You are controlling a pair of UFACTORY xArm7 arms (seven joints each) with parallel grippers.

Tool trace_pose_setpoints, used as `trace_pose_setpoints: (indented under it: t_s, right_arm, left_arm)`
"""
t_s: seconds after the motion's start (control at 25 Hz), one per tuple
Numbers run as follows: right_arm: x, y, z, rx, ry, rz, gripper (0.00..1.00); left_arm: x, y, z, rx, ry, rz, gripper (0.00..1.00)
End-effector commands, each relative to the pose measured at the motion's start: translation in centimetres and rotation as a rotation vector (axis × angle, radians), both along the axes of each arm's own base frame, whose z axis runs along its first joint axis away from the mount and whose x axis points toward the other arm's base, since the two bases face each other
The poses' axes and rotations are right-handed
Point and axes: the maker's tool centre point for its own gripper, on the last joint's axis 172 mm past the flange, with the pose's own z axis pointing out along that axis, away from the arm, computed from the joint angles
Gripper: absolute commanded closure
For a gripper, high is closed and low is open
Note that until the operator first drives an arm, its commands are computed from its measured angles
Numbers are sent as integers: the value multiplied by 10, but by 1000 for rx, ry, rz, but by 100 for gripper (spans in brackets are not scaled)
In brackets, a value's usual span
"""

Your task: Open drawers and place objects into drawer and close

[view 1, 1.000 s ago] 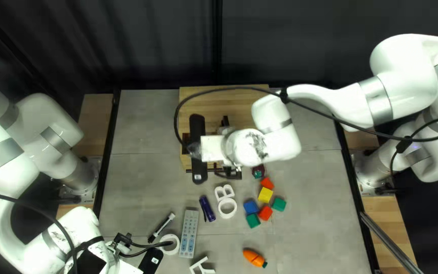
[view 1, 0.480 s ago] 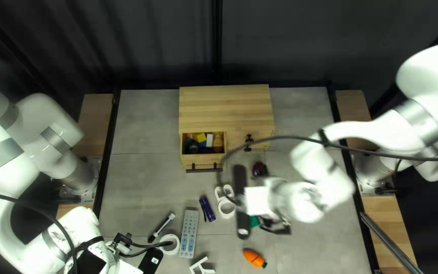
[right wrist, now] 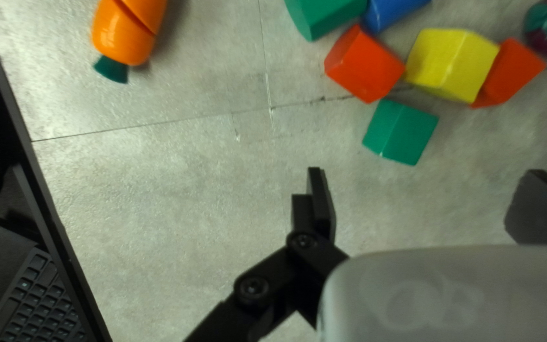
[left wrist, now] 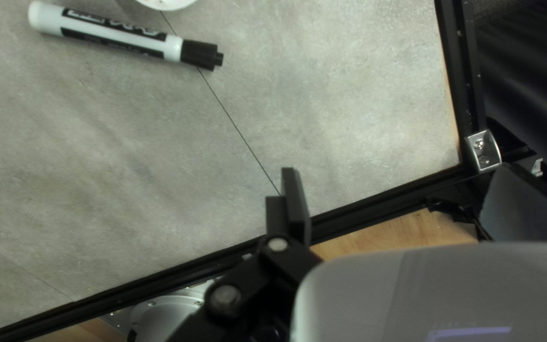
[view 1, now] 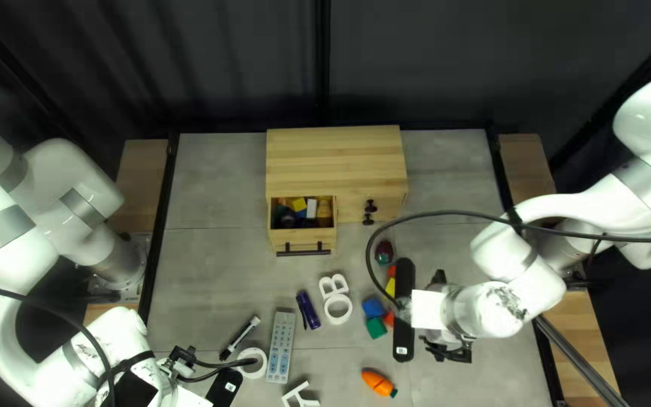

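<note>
One boxy wooden drawer [view 1: 303, 237] — open

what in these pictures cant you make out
Inside the cabinet behind the two knobs, top left view: the closed front hides it.
Dark things in the open drawer, top left view: too small and shadowed to name.
White letter, top left view: cut off by the bottom edge.
Loose green block, top left view: hidden by the right gripper.
Keyboard, right wrist view: cut off by the edge.
</note>
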Motion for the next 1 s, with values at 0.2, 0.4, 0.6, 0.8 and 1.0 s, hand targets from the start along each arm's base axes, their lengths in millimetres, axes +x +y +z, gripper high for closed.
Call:
trace_pose_setpoints:
  t_s: [0.2, 0.4, 0.6, 0.8, 1.0]
  right_arm:
    - [-2, -19, -32, 61, 39, -52, 0]
    - [6, -32, -50, 80, 44, -66, 0]
    - [6, -45, -63, 90, 43, -77, 0]
    - [4, -46, -67, 96, 38, -80, 0]
    - [7, -42, -70, 98, 33, -69, 31]
  left_arm:
    - [0, 0, 0, 0, 0, 0, 0]
    - [0, 0, 0, 0, 0, 0, 0]
    - [0, 0, 0, 0, 0, 0, 0]
    - [0, 0, 0, 0, 0, 0, 0]
    - [0, 0, 0, 0, 0, 0, 0]
